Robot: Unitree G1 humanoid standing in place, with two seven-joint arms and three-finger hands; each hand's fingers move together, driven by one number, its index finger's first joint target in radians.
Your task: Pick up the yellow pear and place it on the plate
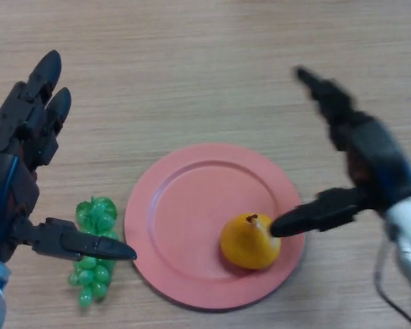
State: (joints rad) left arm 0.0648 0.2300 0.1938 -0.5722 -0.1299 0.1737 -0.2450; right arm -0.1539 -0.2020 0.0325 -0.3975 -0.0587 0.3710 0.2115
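The yellow pear [247,241] lies on the pink plate [192,205], in its front right part. My right hand [359,161] is open just right of the pear, fingers straight and spread up and away, thumb tip [294,221] at or just beside the pear's right side. My left hand [20,157] is open at the left edge, fingers straight, its thumb [82,243] reaching over the green grapes.
A bunch of green grapes [94,250] lies on the wooden table [192,68] just left of the plate, partly under my left thumb.
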